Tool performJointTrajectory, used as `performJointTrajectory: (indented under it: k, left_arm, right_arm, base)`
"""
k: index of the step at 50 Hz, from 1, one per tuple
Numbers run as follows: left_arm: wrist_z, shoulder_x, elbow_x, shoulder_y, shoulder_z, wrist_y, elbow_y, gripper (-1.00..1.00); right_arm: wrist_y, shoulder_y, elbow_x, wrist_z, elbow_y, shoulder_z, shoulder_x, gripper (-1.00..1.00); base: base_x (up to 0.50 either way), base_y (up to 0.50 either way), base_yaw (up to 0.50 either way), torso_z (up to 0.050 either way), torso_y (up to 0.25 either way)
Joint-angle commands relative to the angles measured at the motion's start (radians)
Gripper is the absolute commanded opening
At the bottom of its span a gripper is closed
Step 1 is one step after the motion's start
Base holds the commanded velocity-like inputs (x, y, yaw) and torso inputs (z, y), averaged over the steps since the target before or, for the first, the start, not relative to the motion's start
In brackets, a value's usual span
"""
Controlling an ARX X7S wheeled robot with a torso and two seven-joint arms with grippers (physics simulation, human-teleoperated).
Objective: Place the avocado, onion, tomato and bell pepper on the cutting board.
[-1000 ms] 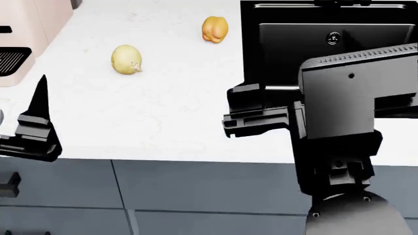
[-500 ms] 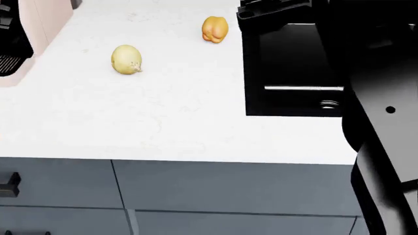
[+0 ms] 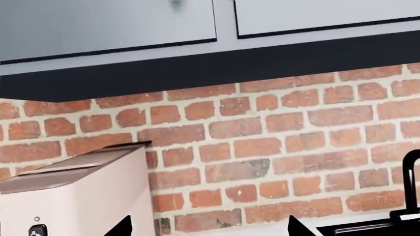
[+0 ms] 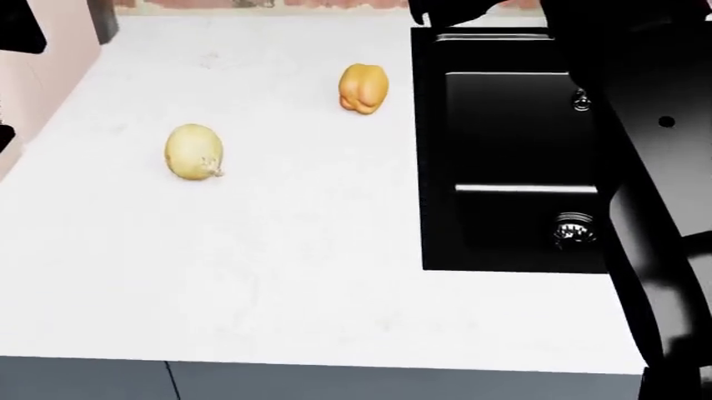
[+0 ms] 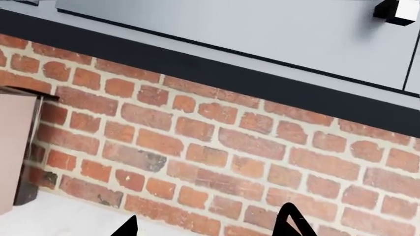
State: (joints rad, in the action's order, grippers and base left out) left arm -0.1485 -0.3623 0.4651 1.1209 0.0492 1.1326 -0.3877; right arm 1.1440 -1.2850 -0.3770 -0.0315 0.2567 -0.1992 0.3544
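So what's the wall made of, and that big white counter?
The wall looks like red-brown brick with pale mortar lines, rough and matte. The counter looks like white stone, maybe marble, smooth with faint grey veins. It is a simulator's render, so both are only looks.

The pale yellow onion point(image 4: 193, 151) lies on its side on the white bench point(image 4: 278, 250), tuft toward the viewer. The glossy orange bell pepper point(image 4: 364, 87) sits well apart, nearer the right pincer point(image 4: 445, 12).
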Motion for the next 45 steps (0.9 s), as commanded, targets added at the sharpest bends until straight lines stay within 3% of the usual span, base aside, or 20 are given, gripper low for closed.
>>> performJointTrajectory:
  k: [1,45]
  left_arm:
    - [-0.001,-0.003,0.005,0.011,-0.001,0.001,0.005,1.0]
    - [-0.013,-0.016,0.029,-0.003,-0.017,0.005,-0.021,1.0]
  right_arm:
    - [0.003,0.0,-0.004,0.0,-0.001,-0.007,0.004,1.0]
    - [0.022,0.032,-0.028,-0.008,0.031,-0.021,0.007,1.0]
  base:
    - [0.36,0.0,0.0,0.0,0.0]
    - [0.39,0.02,0.0,0.0,0.001]
